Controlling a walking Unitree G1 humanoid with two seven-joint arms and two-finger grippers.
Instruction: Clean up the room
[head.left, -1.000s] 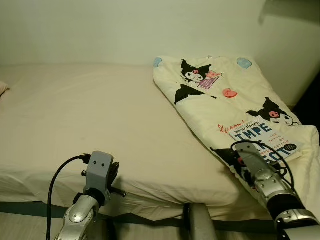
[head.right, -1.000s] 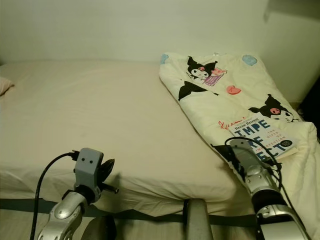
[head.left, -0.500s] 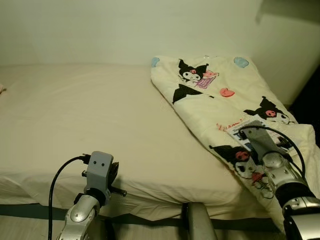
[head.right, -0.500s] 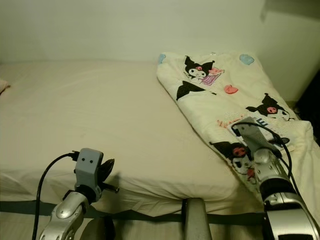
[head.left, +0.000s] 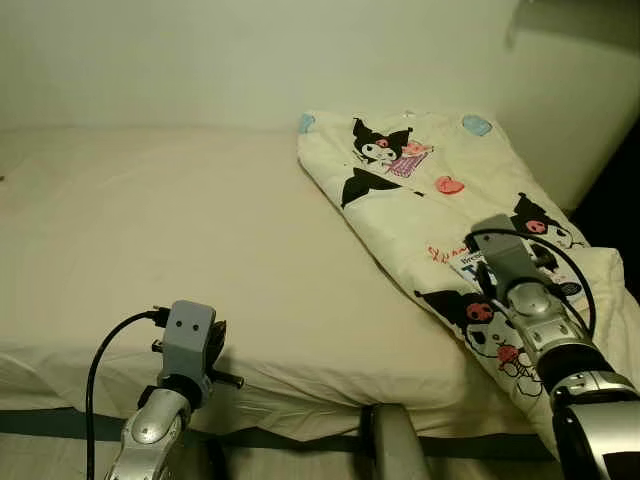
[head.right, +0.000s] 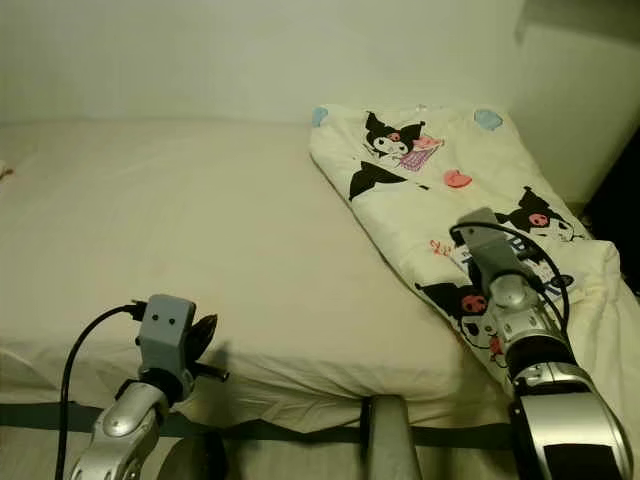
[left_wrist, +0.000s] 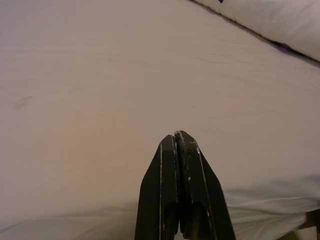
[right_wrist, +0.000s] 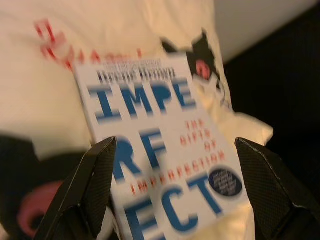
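Observation:
A white book (right_wrist: 165, 165) with big blue letters lies flat on a cream quilt (head.left: 400, 170) printed with black cartoon figures, on the right side of the bed. My right gripper (right_wrist: 175, 142) hovers open just over the book, one finger on each side of its cover and nothing held between them. In the eye views the right wrist (head.left: 505, 265) hides most of the book, and only a corner (head.left: 464, 268) peeks out. My left gripper (left_wrist: 175, 136) is shut and empty, low at the bed's near edge over bare sheet.
The bed (head.left: 180, 220) has a plain cream sheet on its left and middle. A pale wall runs behind it. A dark gap (head.left: 618, 190) lies beyond the quilt on the right. A dark strap (head.left: 300, 438) runs along the bed's base.
My right arm has reached forward along the quilt and now hangs over the book, covering it in the eye views. The camera shifted a little. The left arm barely moved.

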